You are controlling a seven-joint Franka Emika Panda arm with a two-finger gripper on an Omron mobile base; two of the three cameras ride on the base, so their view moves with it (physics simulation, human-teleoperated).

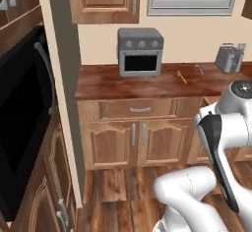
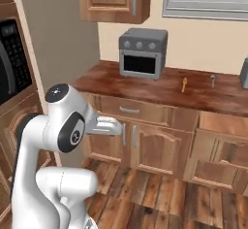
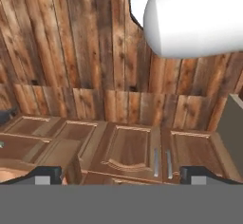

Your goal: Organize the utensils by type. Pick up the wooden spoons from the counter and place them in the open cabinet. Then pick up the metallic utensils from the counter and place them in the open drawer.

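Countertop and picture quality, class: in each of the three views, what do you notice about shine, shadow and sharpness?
Left base view: the counter shows pale glossy streaks, and the wooden spoon is small and soft-edged. Right base view: even, flat lighting; the toaster oven casts only a faint shadow. Hand view: the floor planks look sharp, and the picture appears upside down.

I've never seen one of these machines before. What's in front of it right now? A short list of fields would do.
place: simulated kitchen with wood floor
counter: dark reddish-brown, glossy
toaster oven: grey, at the back of the counter against the wall
wooden spoon: small, orange-gold, lying on the counter right of the toaster oven
toaster: silver, further right on the counter
gripper: open, holding nothing, looking at lower cabinet doors and floor
drawer: pulled out under the counter, right side
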